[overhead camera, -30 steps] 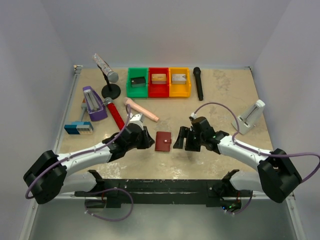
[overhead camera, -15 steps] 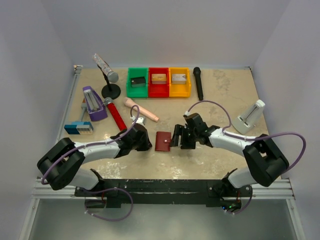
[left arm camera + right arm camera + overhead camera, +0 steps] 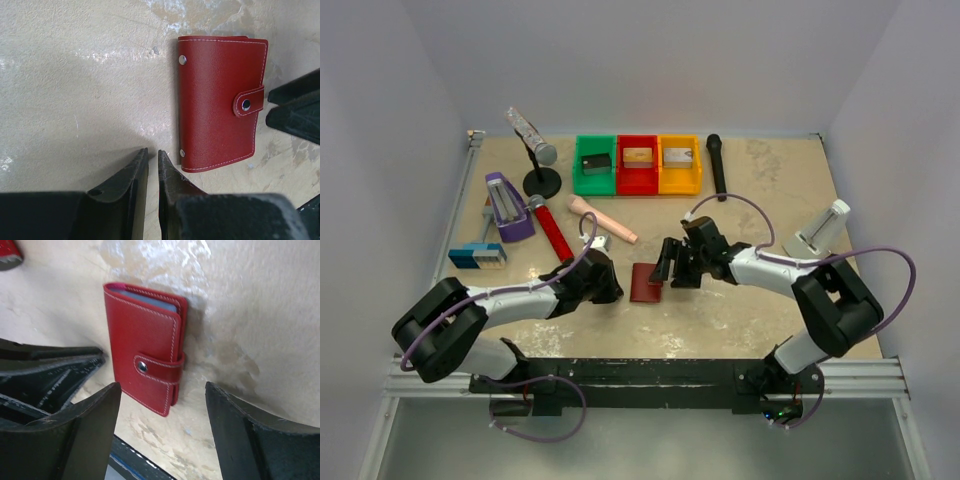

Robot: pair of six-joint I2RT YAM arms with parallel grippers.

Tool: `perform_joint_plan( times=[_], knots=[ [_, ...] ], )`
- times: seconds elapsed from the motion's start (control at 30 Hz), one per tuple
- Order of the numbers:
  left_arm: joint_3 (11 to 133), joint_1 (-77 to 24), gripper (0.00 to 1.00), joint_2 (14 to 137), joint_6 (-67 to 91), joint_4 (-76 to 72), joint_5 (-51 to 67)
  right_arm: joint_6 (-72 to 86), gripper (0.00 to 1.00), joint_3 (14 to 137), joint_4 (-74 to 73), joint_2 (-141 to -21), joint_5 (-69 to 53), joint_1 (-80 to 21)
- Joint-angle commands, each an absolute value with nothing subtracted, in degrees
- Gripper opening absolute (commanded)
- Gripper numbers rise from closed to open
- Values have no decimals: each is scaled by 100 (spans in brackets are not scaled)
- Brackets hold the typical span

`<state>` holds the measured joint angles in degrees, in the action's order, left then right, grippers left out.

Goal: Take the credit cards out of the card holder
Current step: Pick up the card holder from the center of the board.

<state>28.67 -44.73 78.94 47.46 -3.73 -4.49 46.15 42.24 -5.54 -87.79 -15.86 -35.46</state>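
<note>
The card holder is a dark red case lying closed and snapped flat on the table; it also shows in the left wrist view and the right wrist view. A pale blue-grey pocket edge shows at its top. The credit cards are hidden inside. My left gripper is shut and empty, its tips just left of the holder's near left corner. My right gripper is open and empty at the holder's right edge, and the holder's tab end lies just beyond its fingertips.
Green, red and yellow bins stand at the back. A black microphone, a red microphone, a pink handle, a mic stand, a purple device and a white stand surround the middle.
My right gripper has moved left, from a gap away to the holder's right edge. My left arm has lowered, its gripper staying beside the holder's left. The holder has not moved.
</note>
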Motion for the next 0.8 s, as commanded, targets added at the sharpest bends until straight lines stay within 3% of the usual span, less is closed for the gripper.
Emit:
perform_joint_plan(
  times=[0.0,0.47,0.77],
  knots=[
    [2839,-4447,18,7752,4729,-518,-440,4737,71,4535,-229,-8973,-1757,-3349],
    [2848,-4447,18,7840,4658,-589,-413,4298,52,4808,193,-9439,-2329,-3103],
    [2883,-4447,18,7989,4649,-659,-334,4219,45,4948,193,-9764,-2522,-3103]
  ],
)
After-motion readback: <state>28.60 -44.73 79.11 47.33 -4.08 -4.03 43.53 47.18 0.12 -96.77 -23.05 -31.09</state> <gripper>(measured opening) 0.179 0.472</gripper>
